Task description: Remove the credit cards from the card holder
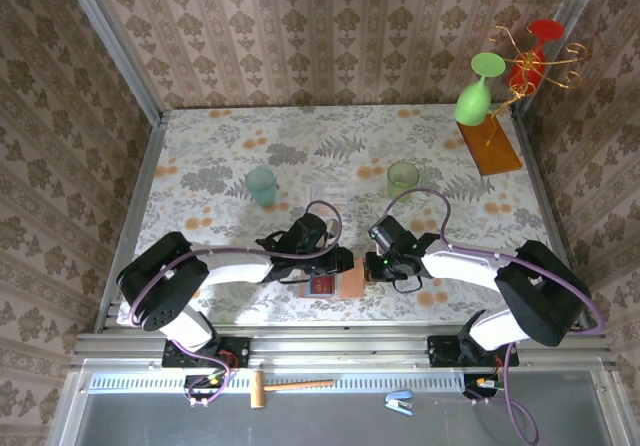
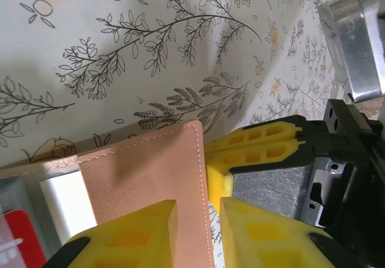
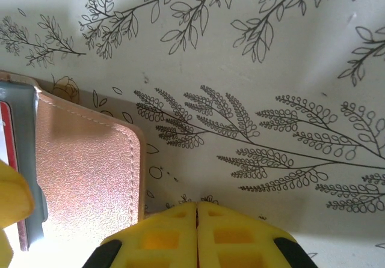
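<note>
Close view from the left wrist camera. A small tan-brown leather folding card holder (image 2: 144,172) lies open and flat on a white table covering printed with leafy sprigs (image 2: 180,39), at the near edge of the table between the two arms. The left gripper (image 2: 197,211), with yellow fingers, is over the plain leather flap, just left of its free right edge. The jaws stand slightly apart. From this angle I cannot tell whether they pinch the flap or merely rest on it.

The right gripper (image 3: 197,215) is clenched with its yellow fingers pressed together on nothing. It sits on bare covering just beside that same right edge.

The red plastic credit cards (image 2: 21,244) show as a sliver in the grey-blue pocket on the holder's far left half. The whole plain flap lies between them and the right gripper. The holder's long axis runs left to right, so the cards lie leftward, on the left arm's side, and that arm looks better placed to reach them.
</note>
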